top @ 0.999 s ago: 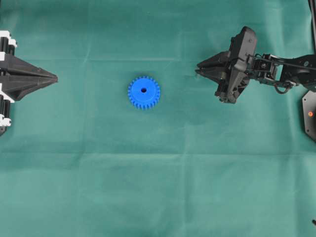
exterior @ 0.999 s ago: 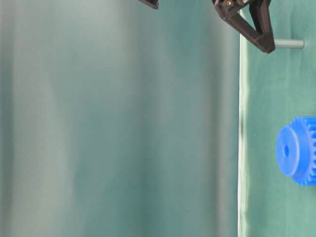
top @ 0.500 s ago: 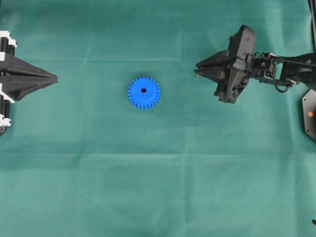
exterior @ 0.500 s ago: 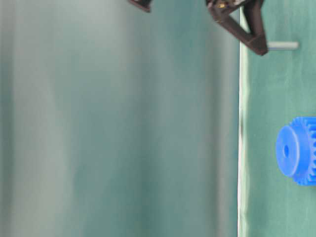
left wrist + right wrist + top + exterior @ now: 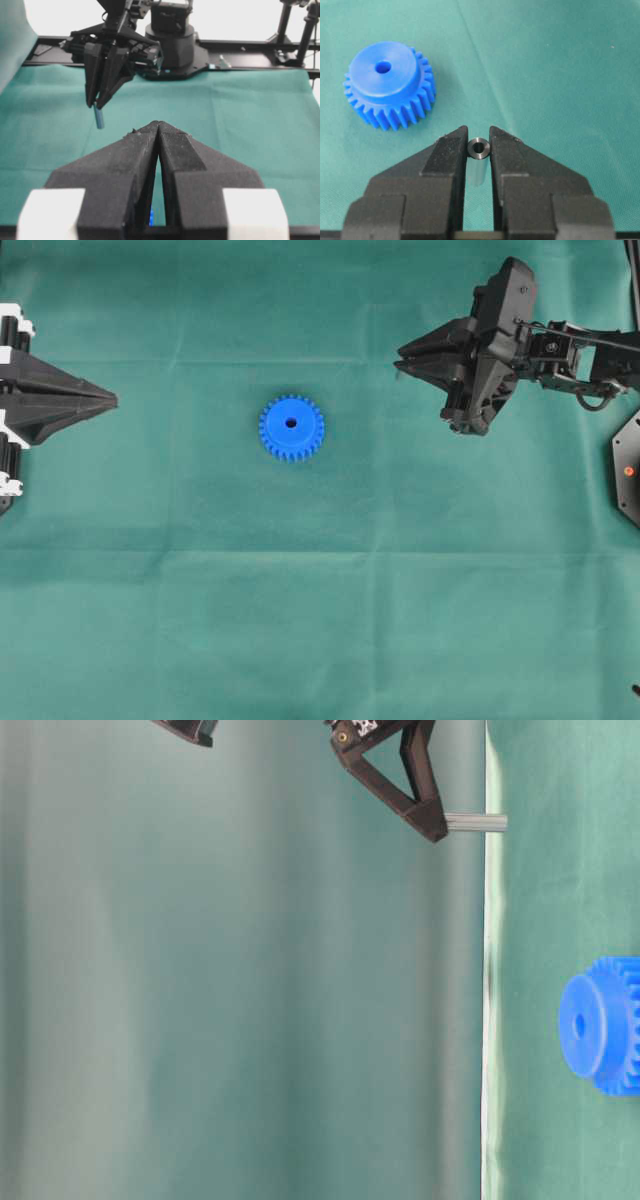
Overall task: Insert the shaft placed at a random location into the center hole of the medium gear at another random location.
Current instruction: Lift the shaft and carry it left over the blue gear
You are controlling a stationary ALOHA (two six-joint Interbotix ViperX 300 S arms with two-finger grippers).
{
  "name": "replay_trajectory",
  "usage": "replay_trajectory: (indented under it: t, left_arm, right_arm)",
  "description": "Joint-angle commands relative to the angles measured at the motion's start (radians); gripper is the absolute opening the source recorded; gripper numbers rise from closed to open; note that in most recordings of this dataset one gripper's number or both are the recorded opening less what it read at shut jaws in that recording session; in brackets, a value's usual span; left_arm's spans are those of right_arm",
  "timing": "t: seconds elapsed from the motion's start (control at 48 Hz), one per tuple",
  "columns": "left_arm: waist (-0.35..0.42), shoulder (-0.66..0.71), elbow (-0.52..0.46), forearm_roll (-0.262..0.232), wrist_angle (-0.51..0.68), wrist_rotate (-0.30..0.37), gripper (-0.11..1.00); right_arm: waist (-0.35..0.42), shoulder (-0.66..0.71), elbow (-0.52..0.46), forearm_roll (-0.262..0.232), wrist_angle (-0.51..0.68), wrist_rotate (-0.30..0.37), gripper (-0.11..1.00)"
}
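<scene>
Between the black fingertips of the right gripper [image 5: 479, 145] sits the small silver-grey metal shaft [image 5: 479, 148], clamped and raised off the green cloth [image 5: 400, 590]. Just left of the middle, the bright blue toothed plastic gear [image 5: 291, 427] lies flat. Further left, the left gripper [image 5: 110, 398] rests closed, holding nothing.

Your right gripper [image 5: 437, 828] has risen off the green cloth [image 5: 320, 620], carrying the shaft [image 5: 476, 822] clear of it, and has barely moved sideways.
</scene>
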State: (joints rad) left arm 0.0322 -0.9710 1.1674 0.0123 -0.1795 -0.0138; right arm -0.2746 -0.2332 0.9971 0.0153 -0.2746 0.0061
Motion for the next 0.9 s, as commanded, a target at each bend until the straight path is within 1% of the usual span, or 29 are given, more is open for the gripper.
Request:
replay_trajectory:
  t: [0.0, 0.229, 0.396, 0.874]
  left_arm:
    - [0.002, 0.003, -0.020, 0.002, -0.006, -0.002, 0.00]
    - [0.003, 0.003, -0.020, 0.002, -0.006, -0.002, 0.00]
    - [0.002, 0.005, -0.020, 0.002, -0.006, -0.002, 0.00]
    - [0.002, 0.011, -0.017, 0.002, -0.006, -0.002, 0.00]
  right_arm:
    - [0.005, -0.009, -0.026, 0.002, 0.005, -0.003, 0.14]
    - [0.006, -0.005, -0.031, 0.003, 0.005, -0.003, 0.14]
    - [0.025, 0.029, -0.064, 0.006, 0.002, -0.002, 0.14]
    - [0.112, 0.247, -0.302, 0.008, 0.002, -0.002, 0.14]
